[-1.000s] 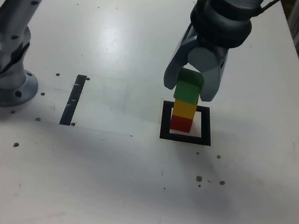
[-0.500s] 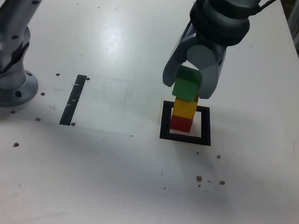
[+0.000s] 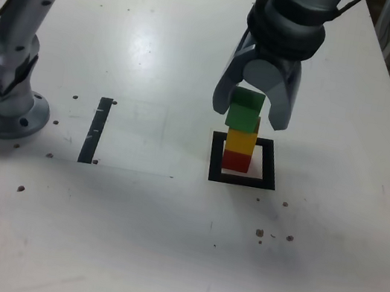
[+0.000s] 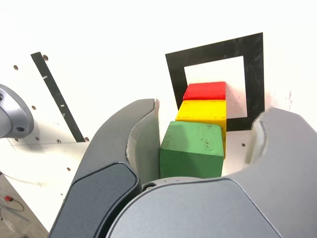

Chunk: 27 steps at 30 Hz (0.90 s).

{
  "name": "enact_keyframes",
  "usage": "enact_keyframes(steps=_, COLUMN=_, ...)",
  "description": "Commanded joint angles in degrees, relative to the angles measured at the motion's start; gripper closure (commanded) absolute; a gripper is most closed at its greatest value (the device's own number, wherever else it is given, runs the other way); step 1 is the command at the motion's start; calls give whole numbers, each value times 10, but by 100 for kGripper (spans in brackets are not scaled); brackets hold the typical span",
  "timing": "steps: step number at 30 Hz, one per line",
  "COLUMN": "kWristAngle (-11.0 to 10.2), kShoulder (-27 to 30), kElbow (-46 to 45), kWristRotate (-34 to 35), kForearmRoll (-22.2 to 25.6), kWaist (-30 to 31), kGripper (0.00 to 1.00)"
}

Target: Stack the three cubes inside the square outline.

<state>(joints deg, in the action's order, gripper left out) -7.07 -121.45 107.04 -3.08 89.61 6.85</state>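
The stack stood inside the square outline (image 3: 214, 155) on the white surface (image 3: 125, 240): the red cube (image 3: 235, 160) at the bottom, the yellow cube (image 3: 241, 140) on it, and the green cube (image 3: 244, 110) on top, sitting a little askew and overhanging toward the exterior view's left; the end effector (image 3: 252, 105) hung straddling that top cube with its jaws parted, and in the wrist view there was a clear gap on one side of the green cube, while on the other side I could not tell whether the finger (image 4: 141, 144) touched it; it had no grip on anything. This looked like the release at the close of the last placement. The next move, I judged, called for a straight lift clear without brushing the crooked green cube, lest the stack topple.
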Motion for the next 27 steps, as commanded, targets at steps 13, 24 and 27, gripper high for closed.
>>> enact_keyframes(steps=13, kWristAngle=2, kShoulder=168, kElbow=-44, kWristRotate=21, kForearmRoll=16, kWaist=22, kGripper=1)
enact_keyframes(steps=24, kWristAngle=8, kShoulder=293, kElbow=-165, kWristRotate=12, kForearmRoll=21, kWaist=-2, kGripper=0)
enact_keyframes(steps=27, kWristAngle=10, kShoulder=308, kElbow=-215, kWristRotate=7, kForearmRoll=15, kWaist=-13, kGripper=0)
